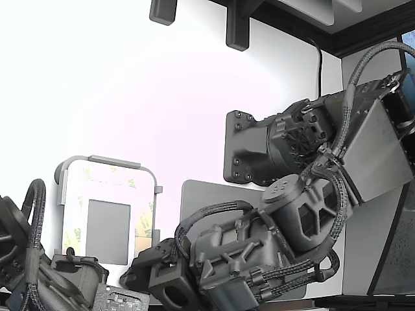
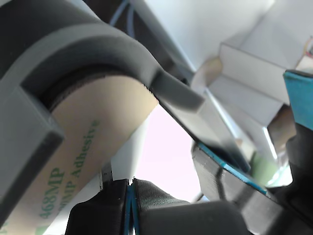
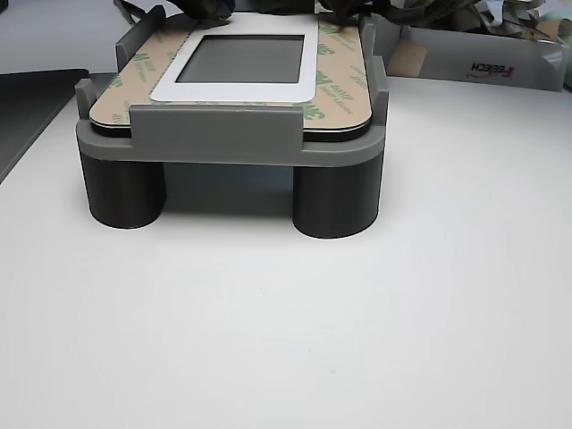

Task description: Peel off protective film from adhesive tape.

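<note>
Revealing tan protective film (image 2: 73,147) lettering, the wrist view and the other view; pincer (image 1: 146,262) state unclear.

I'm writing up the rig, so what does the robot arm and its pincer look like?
The arm is dark grey, with chunky ribbed housings, braided black cable looms looped along its joints and a plain grey metal plate. The pincer shows dark fingers with a thin blue line between them.

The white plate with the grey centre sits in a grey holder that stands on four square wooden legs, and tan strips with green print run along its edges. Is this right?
Not quite. In the other view the grey holder stands on round dark grey cylinder legs, not square wooden ones, and only two show. The rest holds: the white plate with the grey centre sits in it, with tan green-printed strips along its edges.
</note>
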`<state>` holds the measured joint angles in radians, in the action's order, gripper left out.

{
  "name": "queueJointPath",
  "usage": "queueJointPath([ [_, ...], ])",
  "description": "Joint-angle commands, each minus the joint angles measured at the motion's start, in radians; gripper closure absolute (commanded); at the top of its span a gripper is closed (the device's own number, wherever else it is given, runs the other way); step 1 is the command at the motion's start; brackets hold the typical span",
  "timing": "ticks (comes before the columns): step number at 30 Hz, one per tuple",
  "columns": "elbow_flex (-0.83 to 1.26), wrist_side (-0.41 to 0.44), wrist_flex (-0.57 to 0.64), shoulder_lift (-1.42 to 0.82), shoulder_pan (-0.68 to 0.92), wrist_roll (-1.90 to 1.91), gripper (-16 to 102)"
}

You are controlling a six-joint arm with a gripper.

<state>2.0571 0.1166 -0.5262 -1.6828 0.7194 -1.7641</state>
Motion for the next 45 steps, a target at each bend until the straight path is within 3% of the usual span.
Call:
queueJointPath([
  [1, -0.018, 0.005, 0.003, -0.031, -0.006, 0.005, 97],
  [45, 0.018, 0.026, 0.018, -0.057, 0.028, 0.032, 97],
])
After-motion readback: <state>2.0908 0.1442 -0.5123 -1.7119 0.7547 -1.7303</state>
